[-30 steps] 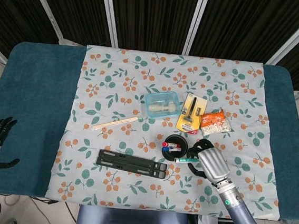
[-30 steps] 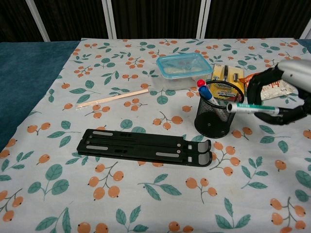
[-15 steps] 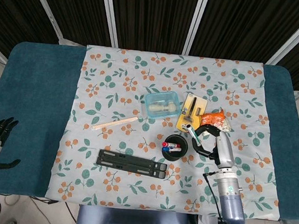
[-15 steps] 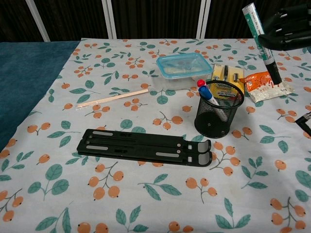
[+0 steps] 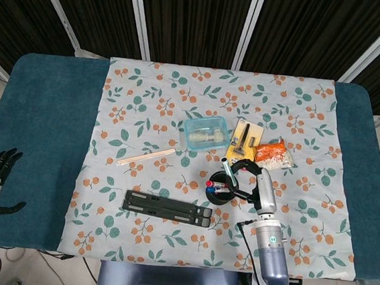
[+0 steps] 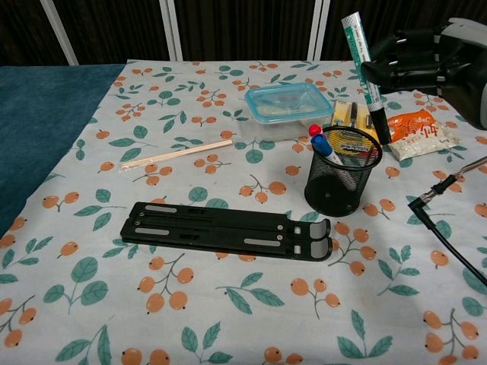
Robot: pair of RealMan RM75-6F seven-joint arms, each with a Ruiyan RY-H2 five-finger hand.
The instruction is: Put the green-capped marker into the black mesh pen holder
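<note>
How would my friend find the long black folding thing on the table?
Start at the flowery tablecloth and find the black mesh pen holder. The long black folding stand lies flat just in front of it. It is the widest and only all-black flat thing there.

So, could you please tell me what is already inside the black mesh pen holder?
The black mesh pen holder holds a blue-capped pen and a red-tipped one, leaning left. Their lower ends are obscured by mesh.
</note>
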